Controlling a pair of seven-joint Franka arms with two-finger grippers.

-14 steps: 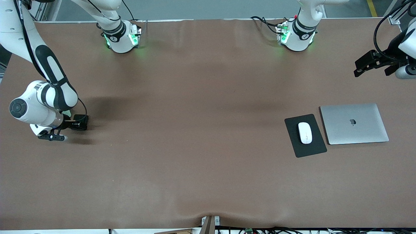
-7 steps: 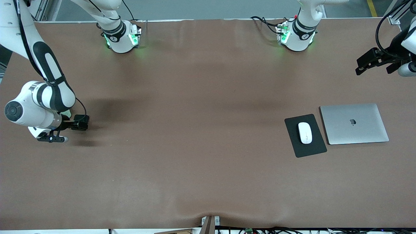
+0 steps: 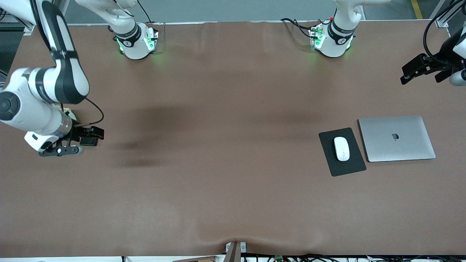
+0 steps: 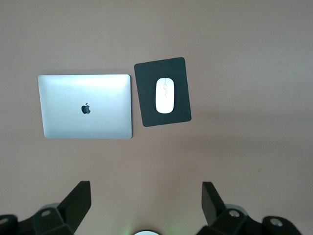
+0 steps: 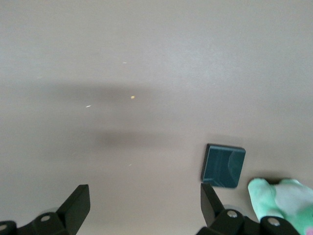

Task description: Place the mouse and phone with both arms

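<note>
The white mouse (image 3: 342, 148) lies on a black mouse pad (image 3: 350, 168) beside a closed silver laptop (image 3: 397, 138). The left wrist view shows the mouse (image 4: 165, 95) too. The black phone (image 5: 223, 165) lies flat on the table at the right arm's end. In the front view the phone (image 3: 88, 141) is partly covered by the right wrist's black parts. My right gripper (image 3: 60, 150) hangs open and empty above the table just beside the phone, which lies beside one finger (image 5: 210, 198) in the right wrist view. My left gripper (image 3: 418, 69) is open and empty, high over the table's left-arm end.
A pale green plush toy (image 5: 281, 198) lies next to the phone, mostly hidden by the right arm in the front view. The laptop (image 4: 87, 106) and mouse pad (image 4: 146, 93) lie side by side. The brown table cover (image 3: 218, 163) is smooth at its front edge.
My right arm has risen and its gripper has lifted well clear of the table; its shadow has spread toward the table's middle. My left gripper has edged slightly toward the table's end.
</note>
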